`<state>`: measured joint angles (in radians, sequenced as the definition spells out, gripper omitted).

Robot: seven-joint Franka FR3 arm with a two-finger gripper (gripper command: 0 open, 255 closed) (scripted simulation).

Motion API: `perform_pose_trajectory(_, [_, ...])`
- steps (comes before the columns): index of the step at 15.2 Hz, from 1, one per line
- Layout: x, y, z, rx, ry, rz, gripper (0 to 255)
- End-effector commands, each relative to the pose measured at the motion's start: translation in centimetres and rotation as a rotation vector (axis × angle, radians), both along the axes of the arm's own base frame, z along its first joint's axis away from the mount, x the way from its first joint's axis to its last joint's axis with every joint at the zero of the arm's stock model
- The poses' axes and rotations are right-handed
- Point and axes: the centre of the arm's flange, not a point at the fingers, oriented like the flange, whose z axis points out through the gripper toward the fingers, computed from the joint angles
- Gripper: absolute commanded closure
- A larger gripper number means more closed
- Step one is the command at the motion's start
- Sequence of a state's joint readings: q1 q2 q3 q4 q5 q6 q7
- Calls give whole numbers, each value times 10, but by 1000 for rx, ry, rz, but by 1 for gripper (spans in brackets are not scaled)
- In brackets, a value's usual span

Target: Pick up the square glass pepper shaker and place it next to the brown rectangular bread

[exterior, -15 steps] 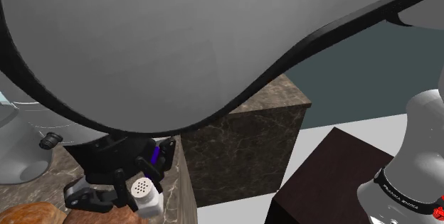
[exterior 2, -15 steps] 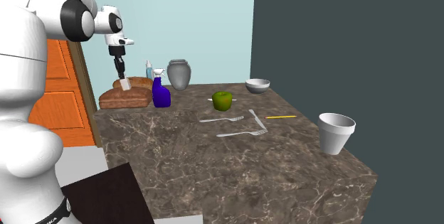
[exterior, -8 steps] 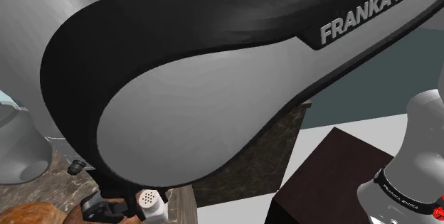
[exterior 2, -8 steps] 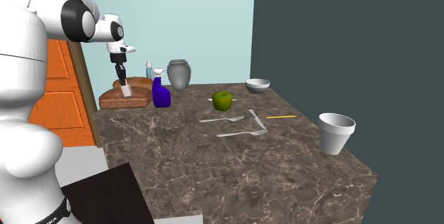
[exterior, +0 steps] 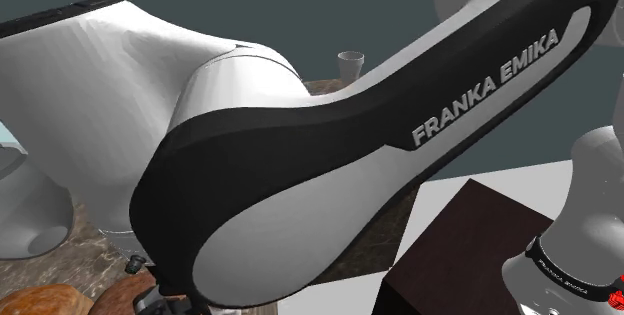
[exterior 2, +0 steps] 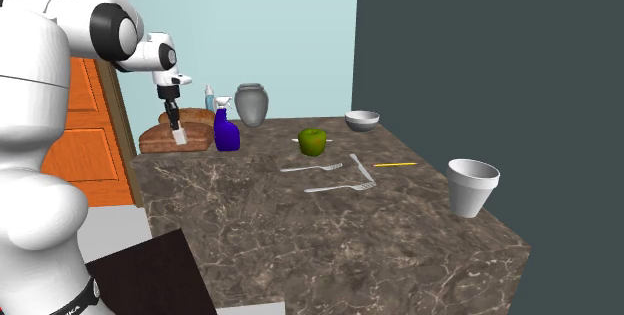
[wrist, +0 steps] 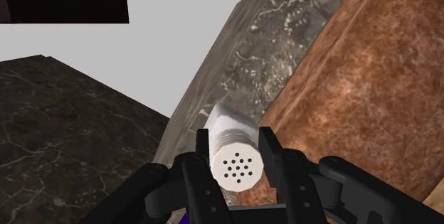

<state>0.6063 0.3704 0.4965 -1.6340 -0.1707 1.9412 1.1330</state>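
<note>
In the wrist view my gripper (wrist: 235,146) is shut on the pepper shaker (wrist: 233,160), a white square-sided body with a round perforated cap facing the camera. One black finger presses each side of it. The shaker's base hangs over the marble counter's edge (wrist: 242,66), right beside the brown rectangular bread (wrist: 356,80). In the second exterior view the gripper (exterior 2: 175,123) holds the shaker (exterior 2: 179,137) low in front of the bread (exterior 2: 160,140) at the counter's far left corner. The shoulder view has the bread (exterior: 40,298) at the bottom left, under the arm.
A second loaf (exterior 2: 193,115), a blue spray bottle (exterior 2: 227,133) and a grey vase (exterior 2: 251,104) stand close to the bread. Farther along the counter lie a green pepper (exterior 2: 313,141), a bowl (exterior 2: 362,120), forks (exterior 2: 338,188), a knife (exterior 2: 360,168) and a white cup (exterior 2: 472,186).
The gripper has come down with the shaker toward the counter in front of the bread. The arm has swung across the shoulder view and now hides the hand there.
</note>
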Motion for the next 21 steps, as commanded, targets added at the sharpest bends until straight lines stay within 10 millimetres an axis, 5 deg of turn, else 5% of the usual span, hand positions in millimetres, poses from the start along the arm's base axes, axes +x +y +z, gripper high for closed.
perform_pose_trajectory(1, [0,1,-12,0,0,0,255])
perform_pose_trajectory(8, [0,1,-47,0,0,0,255])
perform_pose_trajectory(15, [0,1,-47,0,0,0,255])
perform_pose_trajectory(16, [0,1,-47,0,0,0,0])
perform_pose_trajectory(21, [0,1,-47,0,0,0,0])
